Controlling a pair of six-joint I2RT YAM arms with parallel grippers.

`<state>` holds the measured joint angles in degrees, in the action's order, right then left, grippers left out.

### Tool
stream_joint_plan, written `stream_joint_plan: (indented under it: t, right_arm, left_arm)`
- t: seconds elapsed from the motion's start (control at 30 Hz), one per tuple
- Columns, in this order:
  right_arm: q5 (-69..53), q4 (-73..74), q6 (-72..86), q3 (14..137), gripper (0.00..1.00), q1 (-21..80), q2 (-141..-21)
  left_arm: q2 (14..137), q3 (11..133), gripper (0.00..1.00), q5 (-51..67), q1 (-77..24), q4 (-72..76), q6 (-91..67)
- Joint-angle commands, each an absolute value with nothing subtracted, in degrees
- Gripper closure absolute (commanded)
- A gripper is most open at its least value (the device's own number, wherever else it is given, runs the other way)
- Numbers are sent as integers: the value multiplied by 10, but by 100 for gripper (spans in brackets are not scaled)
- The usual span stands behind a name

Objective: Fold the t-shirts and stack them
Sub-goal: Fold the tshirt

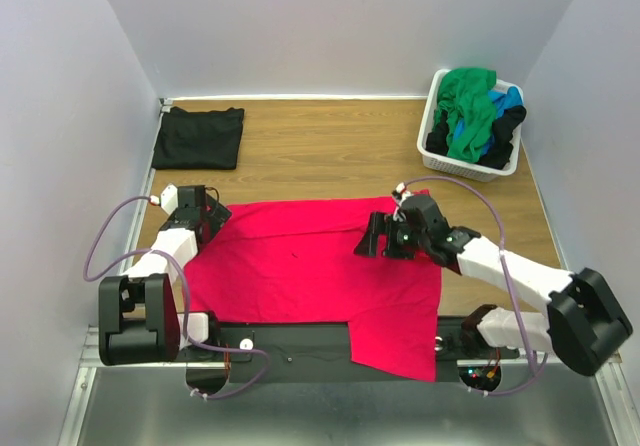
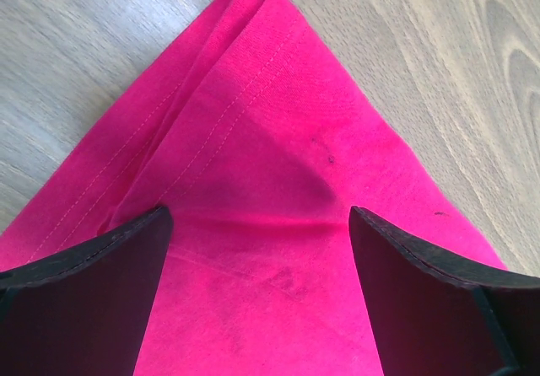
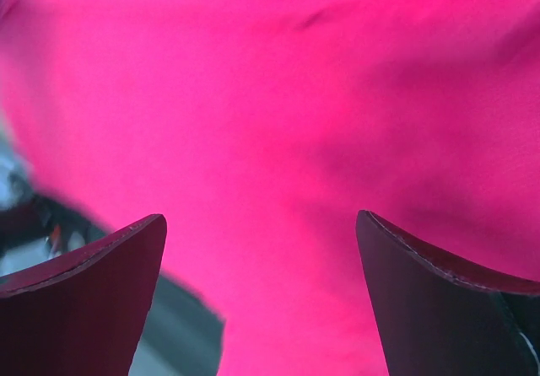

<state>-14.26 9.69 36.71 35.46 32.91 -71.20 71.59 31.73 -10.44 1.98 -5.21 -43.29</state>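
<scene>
The red shirt (image 1: 300, 271) lies spread on the bench (image 1: 330, 156), with one part hanging over the near edge. The left tool (image 2: 258, 216) is apart over the shirt's far left corner, and the right tool (image 3: 261, 216) is apart above its far right side. A folded black shirt (image 1: 200, 138) lies beyond that left corner.

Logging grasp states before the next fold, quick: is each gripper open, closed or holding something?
Left gripper: open over a corner of the pinkish-red t-shirt, holding nothing.
Right gripper: open over the same shirt, holding nothing.
</scene>
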Motion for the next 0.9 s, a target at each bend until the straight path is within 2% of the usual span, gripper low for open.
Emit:
stream_joint_plan:
  t: [0.0, 0.13, 0.27, 0.3, 0.67, 0.77, 0.87]
  right_arm:
    - [-163, 82, 432, 316, 0, 390, -645]
    - [-124, 90, 454, 304, 0, 410, -588]
    - [76, 119, 401, 367, 0, 410, -551]
    - [94, 122, 389, 381, 0, 410, -558]
    - [305, 206, 348, 600, 2, 381, -881]
    - [329, 225, 358, 613, 3, 374, -905]
    - [312, 230, 365, 606, 11, 362, -917]
  left_arm:
    - [701, 312, 1, -117, 21, -58, -425]
    - [701, 310, 1, -120, 22, -59, -424]
    - [699, 309, 1, -118, 22, -58, -417]
    - [698, 309, 1, -118, 22, -58, -414]
    - [671, 300, 1, -113, 22, -52, -405]
    - [664, 296, 1, -113, 22, -52, -406]
    - [661, 294, 1, -112, 21, -49, -405]
